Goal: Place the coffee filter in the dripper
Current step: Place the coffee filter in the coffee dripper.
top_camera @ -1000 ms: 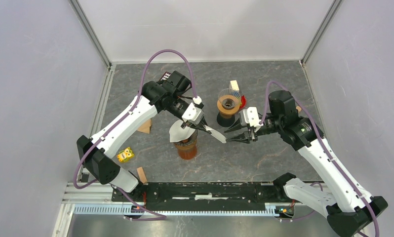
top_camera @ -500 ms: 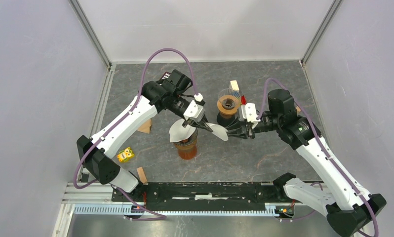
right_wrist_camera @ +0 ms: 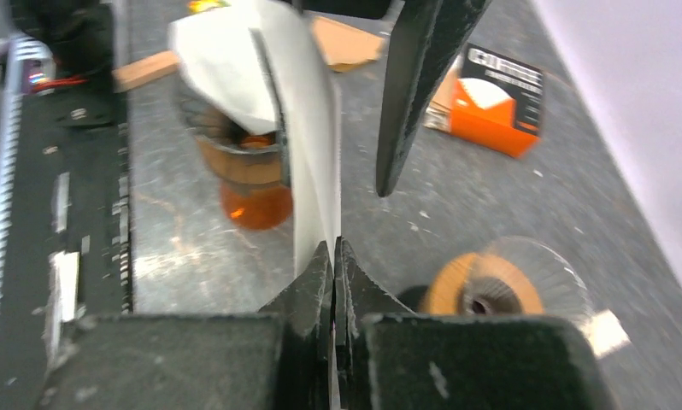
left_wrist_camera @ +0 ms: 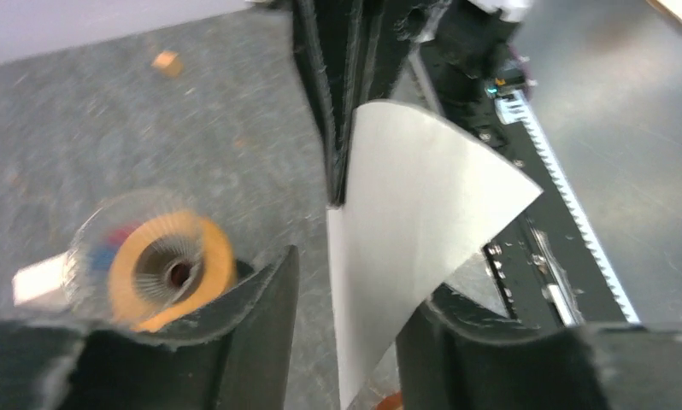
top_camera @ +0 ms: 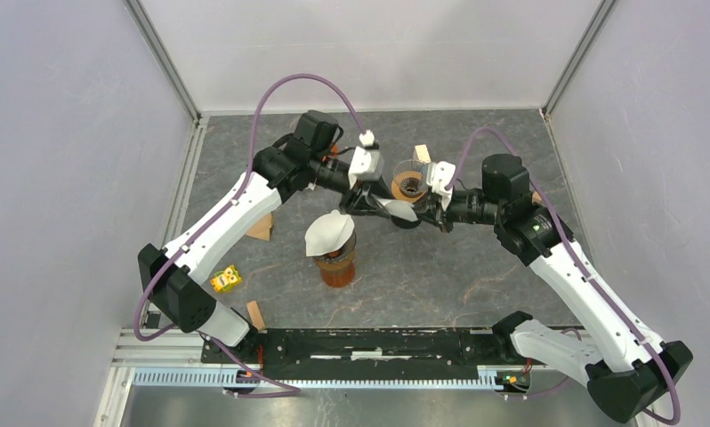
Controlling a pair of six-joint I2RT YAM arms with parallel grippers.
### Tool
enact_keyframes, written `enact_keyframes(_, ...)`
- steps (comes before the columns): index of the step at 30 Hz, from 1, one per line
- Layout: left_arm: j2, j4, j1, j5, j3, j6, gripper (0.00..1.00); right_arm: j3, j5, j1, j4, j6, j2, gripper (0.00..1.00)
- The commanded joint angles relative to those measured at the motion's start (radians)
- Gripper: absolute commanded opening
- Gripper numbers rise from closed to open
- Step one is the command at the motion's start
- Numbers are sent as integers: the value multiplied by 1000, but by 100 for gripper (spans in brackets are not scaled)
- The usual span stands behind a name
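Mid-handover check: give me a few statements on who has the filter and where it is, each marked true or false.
1. The right gripper is shut on the filter. True.
2. The left gripper is clamped on the filter. False: its jaws stand apart, with the filter loose between them.
3. The filter sits in the dripper. False: it is held in the air, outside the dripper.
4. An orange cup topped with spare filters stands on the table. True.
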Motion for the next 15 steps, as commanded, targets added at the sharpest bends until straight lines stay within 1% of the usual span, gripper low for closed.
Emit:
enact_keyframes(1, -40, 365, 61, -180, -13, -520, 62, 64, 309, 2, 120, 133, 17, 0)
enact_keyframes(3, -44, 412, 71, -317, -5, -625, 77, 69, 411, 2, 146, 187, 27, 0)
enact_keyframes(4, -48, 440, 70, -384, -7, -681, 79, 73, 463, 2, 161, 216, 35, 0)
enact_keyframes(7, -49, 477, 71, -609, 1, -842, 80, 97, 581, 2, 192, 278, 62, 0)
enact_keyframes(9, -45, 472, 71, -709, 10, -935, 80, 119, 635, 2, 217, 333, 86, 0)
enact_keyframes(11, -37, 460, 70, -749, 22, -1019, 81, 142, 683, 2, 237, 383, 119, 0)
enact_keyframes(12, -31, 460, 68, -743, 23, -1056, 81, 151, 705, 4, 247, 407, 137, 2)
enact_keyframes(14, -24, 460, 61, -745, 27, -1129, 81, 169, 740, 5, 255, 454, 180, 13)
enact_keyframes(15, -20, 465, 61, -730, 29, -1174, 81, 178, 748, 6, 256, 481, 202, 15)
